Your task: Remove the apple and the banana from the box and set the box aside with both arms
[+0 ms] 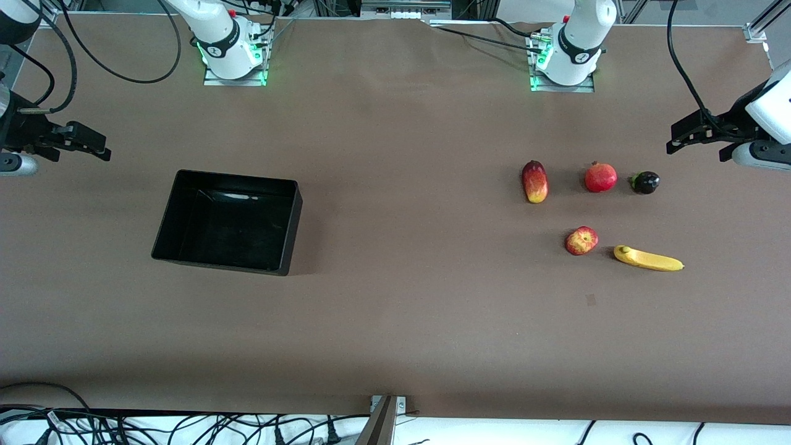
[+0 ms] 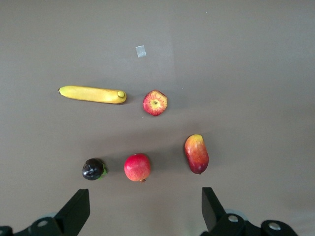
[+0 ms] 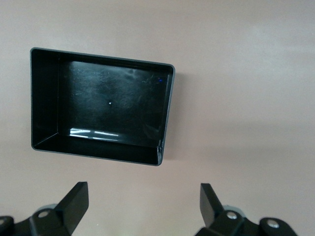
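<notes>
Both arms are just parked up high at the table ends, nothing in hand. The left gripper (image 1: pixel 680 137) hangs over bare table at the left arm's end, fingers (image 2: pixel 76 211) spread wide and empty, with all the fruit out on the table (image 1: pixel 395 334) below it, none of it touching the fingers. Closest to it is a row of three: a dark plum-looking thing (image 1: pixel 645 182), a round red fruit (image 1: pixel 600 177) and a long red-yellow one (image 1: pixel 534 181). Past that row, nearer the front camera, sit the apple (image 1: pixel 581 240) and the banana (image 1: pixel 647 258), just beside each other but not touching. The right gripper (image 1: pixel 86 143) hovers over the right arm's end, its fingers (image 3: pixel 74 201) also spread with nothing between them. The box (image 1: pixel 227 221) sits flat on the table below it and a bit toward the middle, empty inside, well apart from the fruit.
</notes>
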Robot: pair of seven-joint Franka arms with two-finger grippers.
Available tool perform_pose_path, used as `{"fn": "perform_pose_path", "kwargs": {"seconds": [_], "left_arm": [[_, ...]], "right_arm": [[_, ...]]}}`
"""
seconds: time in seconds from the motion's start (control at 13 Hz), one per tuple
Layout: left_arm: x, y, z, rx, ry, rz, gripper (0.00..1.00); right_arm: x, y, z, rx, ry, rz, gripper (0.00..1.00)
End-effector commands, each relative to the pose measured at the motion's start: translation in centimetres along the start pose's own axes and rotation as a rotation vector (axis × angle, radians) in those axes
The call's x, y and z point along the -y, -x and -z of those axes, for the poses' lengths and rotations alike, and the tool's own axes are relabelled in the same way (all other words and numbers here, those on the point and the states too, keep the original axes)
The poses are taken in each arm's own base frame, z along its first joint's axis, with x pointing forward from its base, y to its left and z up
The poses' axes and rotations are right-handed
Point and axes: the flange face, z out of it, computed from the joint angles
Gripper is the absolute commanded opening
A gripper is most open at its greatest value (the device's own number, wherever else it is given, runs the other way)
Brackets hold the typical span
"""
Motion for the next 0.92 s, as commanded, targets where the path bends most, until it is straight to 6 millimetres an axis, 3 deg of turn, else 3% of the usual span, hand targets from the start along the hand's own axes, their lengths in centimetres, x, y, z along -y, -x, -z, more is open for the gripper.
{"fn": "perform_pose_path", "kwargs": {"seconds": [0.0,0.85], "left_arm": [[-0.6,0.1,0.2,0.000,0.008,0.023,1.00],[-0.7,0.0,0.0,0.004,0.001,0.018,1.00]], "right_arm": [[-0.3,0.5,-0.1,-0.004,0.006,-0.014,1.00],[-0.2,-0.5,-0.3,-0.002,0.034,-0.012,1.00]]}}
